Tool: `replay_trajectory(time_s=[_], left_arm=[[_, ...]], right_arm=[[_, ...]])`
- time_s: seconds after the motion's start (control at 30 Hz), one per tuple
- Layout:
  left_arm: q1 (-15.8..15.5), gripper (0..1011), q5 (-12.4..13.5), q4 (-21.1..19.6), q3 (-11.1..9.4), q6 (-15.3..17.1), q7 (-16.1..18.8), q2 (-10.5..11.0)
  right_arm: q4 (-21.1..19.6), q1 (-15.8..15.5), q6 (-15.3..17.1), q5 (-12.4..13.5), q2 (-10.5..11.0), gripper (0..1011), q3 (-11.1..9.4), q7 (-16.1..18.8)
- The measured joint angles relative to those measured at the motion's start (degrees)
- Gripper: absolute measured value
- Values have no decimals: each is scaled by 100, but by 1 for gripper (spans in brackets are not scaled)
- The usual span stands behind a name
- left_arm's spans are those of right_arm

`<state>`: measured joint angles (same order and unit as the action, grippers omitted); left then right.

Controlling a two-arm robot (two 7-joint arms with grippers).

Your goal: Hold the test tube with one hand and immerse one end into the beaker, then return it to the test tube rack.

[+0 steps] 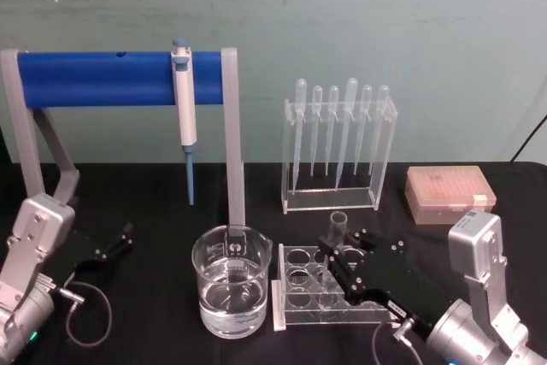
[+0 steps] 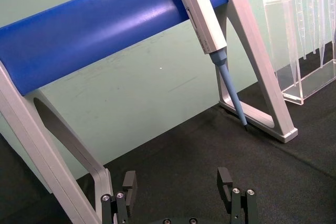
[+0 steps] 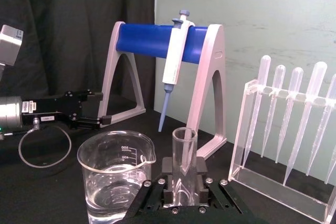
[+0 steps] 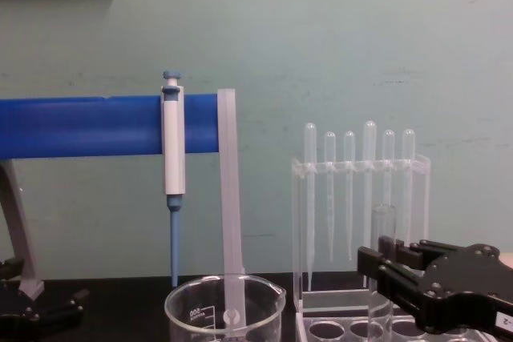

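Right tool [image 3: 181,182] clenched on test tube [image 3: 184,150], upright in rack [image 1: 295,292]; left tool [image 2: 178,187] released, parked left. Risk: glass slipping, or knocking beaker [image 1: 231,284] just left when swung over.

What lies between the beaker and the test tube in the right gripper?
In the head view, between the beaker and the test tube held by the right gripper lie only the rack's empty left holes.

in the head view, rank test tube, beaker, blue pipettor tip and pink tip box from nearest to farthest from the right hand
1. Clear glass test tube: between the right hand's fingers, over the clear rack.
2. Wide glass beaker holding water: to its left.
3. Pink tip box at the right.
4. Blue pipettor tip at the back left.
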<state>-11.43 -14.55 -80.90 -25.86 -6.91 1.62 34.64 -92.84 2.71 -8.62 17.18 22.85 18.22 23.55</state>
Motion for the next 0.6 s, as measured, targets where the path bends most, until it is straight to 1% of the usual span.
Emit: replay_trajectory(time_s=[0.03,0.07,0.1,0.13,0.23,0.27,0.3,0.33,0.43,0.53,0.57,0.6], left_arm=[[0,1000,0,0,0,0,0,0],[0,1000,0,0,0,0,0,0],[0,1000,0,0,0,0,0,0],[0,1000,0,0,0,0,0,0],[0,1000,0,0,0,0,0,0],[0,1000,0,0,0,0,0,0],[0,1000,0,0,0,0,0,0],[0,1000,0,0,0,0,0,0],[0,1000,0,0,0,0,0,0],[0,1000,0,0,0,0,0,0],[0,1000,0,0,0,0,0,0],[0,1000,0,0,0,0,0,0]], right_arm=[[7,6,-5,-10,-5,280,1,5],[7,6,-5,-10,-5,280,1,5],[10,12,-7,-17,-7,314,1,14],[9,15,-6,-21,-7,382,1,28],[-10,16,13,-23,-4,440,0,33],[-51,9,29,-21,2,501,-5,35],[-79,1,37,-18,7,512,-9,36],[-112,-11,45,-15,14,562,-17,36],[-309,-68,54,22,59,643,-85,37],[-543,-140,19,104,115,739,-207,34],[-673,-196,-19,180,142,778,-293,34],[-740,-227,-41,220,155,794,-343,35]])
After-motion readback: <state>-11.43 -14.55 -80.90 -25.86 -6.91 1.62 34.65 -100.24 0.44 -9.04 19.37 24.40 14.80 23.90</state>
